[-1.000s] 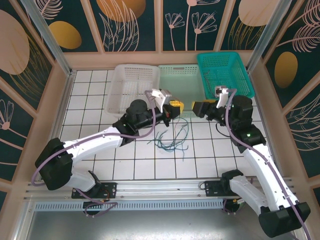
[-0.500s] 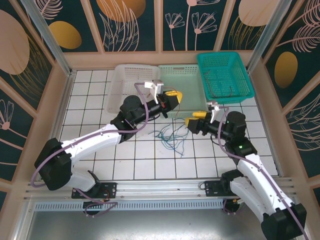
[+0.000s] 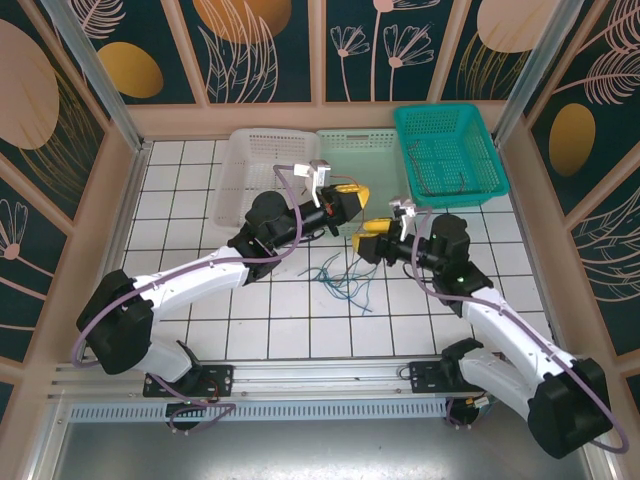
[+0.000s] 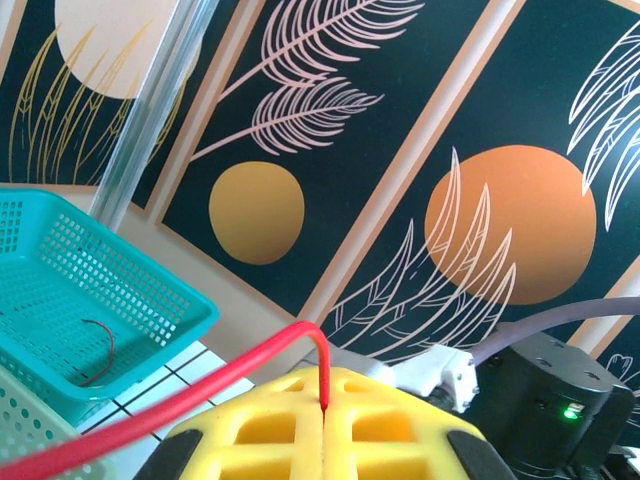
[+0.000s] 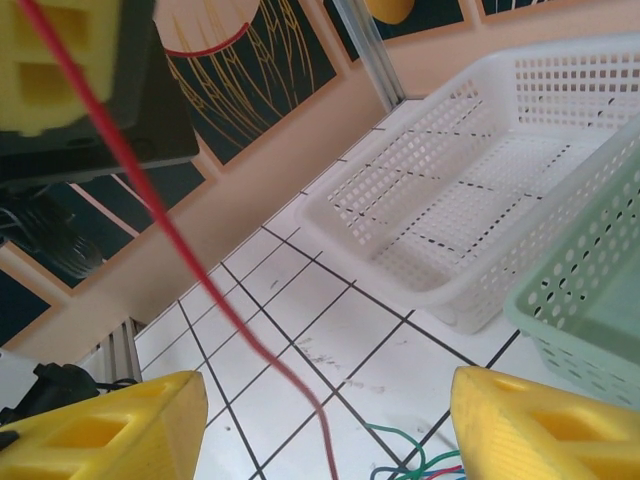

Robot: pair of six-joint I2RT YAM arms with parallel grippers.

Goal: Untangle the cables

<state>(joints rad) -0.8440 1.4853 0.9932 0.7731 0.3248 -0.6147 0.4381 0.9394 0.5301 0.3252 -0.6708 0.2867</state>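
Now, cables (image 3: 343, 278): thin green, blue, dark strands, loosely tangled on tiles (image 3: 250, 330).
Red cable (image 4: 200, 385): thin, taut, pinched by left gripper (image 4: 325, 412).
Right gripper (image 5: 325, 425): spread, red cable between fingers.

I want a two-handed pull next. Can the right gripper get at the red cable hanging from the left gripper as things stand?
Probably yes. The red cable, pinched in the shut left gripper, hangs between the yellow fingers of the open right gripper, with nothing in the way.

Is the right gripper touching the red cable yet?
Apart. In the right wrist view the red cable runs through the open right gripper, with floor showing on both sides of it.
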